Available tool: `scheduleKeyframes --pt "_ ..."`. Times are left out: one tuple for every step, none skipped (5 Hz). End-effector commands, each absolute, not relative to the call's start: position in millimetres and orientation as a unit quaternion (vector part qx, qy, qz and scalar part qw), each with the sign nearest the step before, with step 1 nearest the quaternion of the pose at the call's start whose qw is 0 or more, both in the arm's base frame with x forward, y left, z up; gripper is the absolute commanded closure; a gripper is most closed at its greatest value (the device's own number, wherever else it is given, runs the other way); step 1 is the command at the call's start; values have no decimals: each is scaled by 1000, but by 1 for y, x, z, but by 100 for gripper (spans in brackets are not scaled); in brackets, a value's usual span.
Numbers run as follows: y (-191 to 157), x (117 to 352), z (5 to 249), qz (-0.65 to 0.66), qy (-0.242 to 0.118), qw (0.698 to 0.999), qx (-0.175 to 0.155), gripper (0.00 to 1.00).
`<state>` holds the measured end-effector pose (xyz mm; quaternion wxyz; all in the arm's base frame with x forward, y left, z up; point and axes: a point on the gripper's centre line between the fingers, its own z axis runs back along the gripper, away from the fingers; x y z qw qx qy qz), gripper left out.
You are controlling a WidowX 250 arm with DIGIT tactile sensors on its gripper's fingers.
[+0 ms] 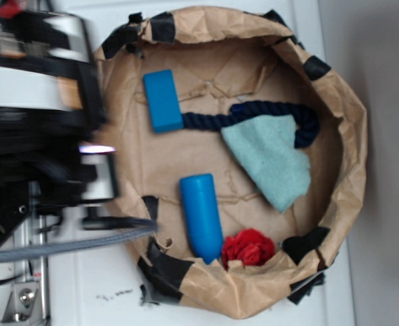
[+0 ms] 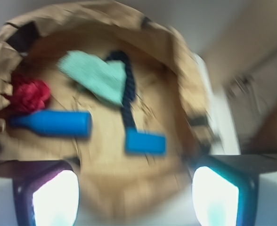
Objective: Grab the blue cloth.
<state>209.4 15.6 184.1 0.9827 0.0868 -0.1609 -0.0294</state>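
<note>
Container: brown paper basin, crumpled rim patched with black tape, sitting on a white surface.
Blue cloth: pale teal cloth, flat on the basin floor, toward the right half in the exterior view.
Rope: dark navy rope runs from the blue block along the cloth's upper edge and loops round its far corner; touching or slightly overlapped by the cloth, cannot tell which lies on top.
Blue block: blue block at the rope's left end, clear of the cloth.
Blue cylinder: blue bottle-shaped piece lying below the cloth, near it but apart.
Red ball: red fabric ball beside the cylinder's lower end, against the basin wall.
Fingers: both fingers show at the bottom corners of the wrist view, spread wide, nothing between them. Gripper midpoint sits over the near rim of the basin.
Cloth vs fingers: cloth is well ahead of the fingers, across the basin floor; block and cylinder lie between it and the fingers. No contact.
Exterior only: arm blurred at the left, outside the basin rim; fingers not distinguishable.
Wrist only: finger spread and the line from fingers to cloth; image heavily blurred.
</note>
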Motion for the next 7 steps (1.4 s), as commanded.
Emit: scheduleKeyframes --pt "-5 284 141 -196 -186 959 86 0" --pt "-24 296 94 -287 -157 945 25 0" --pt "-52 302 59 -374 -117 920 11 0" --pt "-59 323 49 -381 -116 917 27 0" --pt "-47 339 44 -346 -113 931 39 100" --pt "-40 338 50 -315 -113 940 71 100" --pt "-27 340 78 -254 -152 951 89 100"
